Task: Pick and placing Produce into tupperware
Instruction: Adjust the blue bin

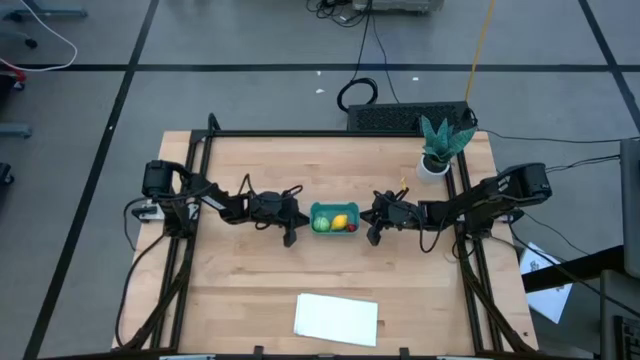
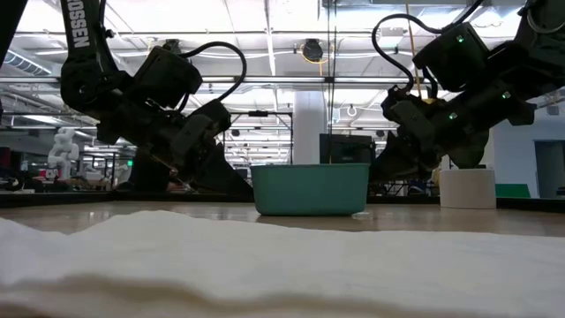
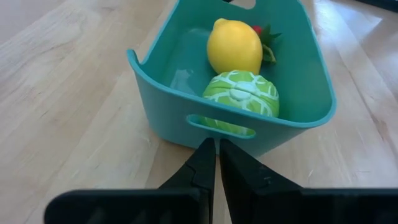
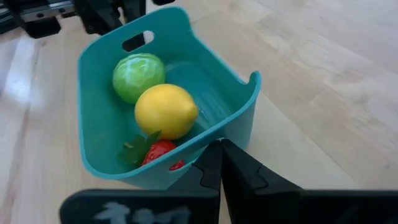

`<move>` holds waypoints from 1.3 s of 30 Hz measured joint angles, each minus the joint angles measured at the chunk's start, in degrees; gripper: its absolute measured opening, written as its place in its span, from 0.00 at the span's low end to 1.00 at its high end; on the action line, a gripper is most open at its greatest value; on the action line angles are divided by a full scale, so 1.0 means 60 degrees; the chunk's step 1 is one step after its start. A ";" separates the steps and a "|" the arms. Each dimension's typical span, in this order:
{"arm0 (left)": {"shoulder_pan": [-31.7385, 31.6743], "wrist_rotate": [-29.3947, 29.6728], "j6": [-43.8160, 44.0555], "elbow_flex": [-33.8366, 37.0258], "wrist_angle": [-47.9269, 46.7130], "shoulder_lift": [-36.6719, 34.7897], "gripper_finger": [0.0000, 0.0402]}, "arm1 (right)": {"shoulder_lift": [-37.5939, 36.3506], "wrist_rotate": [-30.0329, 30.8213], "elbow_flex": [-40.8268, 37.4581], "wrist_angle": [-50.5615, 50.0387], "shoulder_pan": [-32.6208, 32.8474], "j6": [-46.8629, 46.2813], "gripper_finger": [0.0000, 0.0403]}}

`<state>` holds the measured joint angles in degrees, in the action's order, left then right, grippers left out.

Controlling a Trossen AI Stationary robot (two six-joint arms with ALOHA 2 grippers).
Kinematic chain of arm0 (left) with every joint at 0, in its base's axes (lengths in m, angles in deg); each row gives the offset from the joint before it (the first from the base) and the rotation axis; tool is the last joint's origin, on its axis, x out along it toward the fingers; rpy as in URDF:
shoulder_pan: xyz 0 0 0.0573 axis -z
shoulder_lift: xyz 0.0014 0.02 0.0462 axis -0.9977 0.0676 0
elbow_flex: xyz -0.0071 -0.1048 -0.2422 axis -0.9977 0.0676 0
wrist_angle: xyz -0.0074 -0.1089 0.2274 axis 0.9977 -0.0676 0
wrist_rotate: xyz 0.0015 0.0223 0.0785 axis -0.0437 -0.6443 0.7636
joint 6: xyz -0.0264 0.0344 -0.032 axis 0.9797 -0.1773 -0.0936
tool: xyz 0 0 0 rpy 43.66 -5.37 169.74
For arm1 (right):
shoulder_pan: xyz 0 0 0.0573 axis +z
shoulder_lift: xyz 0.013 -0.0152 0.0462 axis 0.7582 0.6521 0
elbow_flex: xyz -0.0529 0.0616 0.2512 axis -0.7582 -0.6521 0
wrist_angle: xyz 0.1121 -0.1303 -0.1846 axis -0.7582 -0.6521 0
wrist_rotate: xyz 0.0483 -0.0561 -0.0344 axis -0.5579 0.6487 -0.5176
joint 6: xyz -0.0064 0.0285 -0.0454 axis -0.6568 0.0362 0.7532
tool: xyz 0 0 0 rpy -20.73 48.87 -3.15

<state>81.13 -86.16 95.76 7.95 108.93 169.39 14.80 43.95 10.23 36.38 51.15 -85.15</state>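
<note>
A teal tub (image 1: pixel 334 219) sits mid-table (image 1: pixel 240 290), holding a green ball (image 4: pixel 138 76), a lemon (image 4: pixel 166 111) and a strawberry (image 4: pixel 160 152). The left tool (image 1: pixel 290 238) and right tool (image 1: pixel 373 237) flank it, both clenched and empty.

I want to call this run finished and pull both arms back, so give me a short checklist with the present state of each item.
1. Green ball inside the teal tub: ok.
2. Lemon inside the tub: ok.
3. Strawberry inside the tub: ok, tucked beside the lemon.
4. Left gripper empty, fingers shut, just outside the tub's end wall: ok.
5. Right gripper empty, fingers shut, at the opposite end wall: ok.
6. Whether either gripper's fingertips touch the tub: cannot tell.
</note>
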 joint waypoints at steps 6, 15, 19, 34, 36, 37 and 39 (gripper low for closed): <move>-0.0011 0.0040 0.0003 0.0000 0.0000 0.0000 0.06 | 0.0000 -0.0148 0.0000 -0.0001 0.0004 -0.0170 0.00; -0.0011 0.0084 0.0027 0.0000 0.0011 0.0000 0.06 | 0.0000 -0.0159 0.0005 -0.0055 0.0022 -0.0315 0.00; -0.0011 0.0087 0.0076 -0.0004 0.0047 0.0000 0.06 | 0.0000 -0.0188 0.0007 -0.0186 0.0022 -0.0465 0.00; -0.0011 0.0084 0.0102 -0.0007 0.0029 0.0004 0.06 | 0.0000 -0.0199 0.0011 -0.0220 0.0022 -0.0493 0.00; -0.0011 0.0084 0.0105 -0.0007 0.0025 0.0004 0.06 | 0.0000 -0.0199 0.0011 -0.0219 0.0022 -0.0507 0.00; -0.0011 0.0084 0.0105 -0.0007 0.0022 0.0004 0.06 | 0.0000 -0.0196 0.0011 -0.0220 0.0022 -0.0534 0.00; -0.0011 0.0084 0.0105 -0.0007 0.0004 0.0002 0.06 | 0.0000 -0.0198 0.0011 -0.0219 0.0022 -0.0549 0.00</move>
<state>81.06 -85.66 96.40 7.91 108.96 169.40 14.80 42.75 10.29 35.07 51.28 -88.44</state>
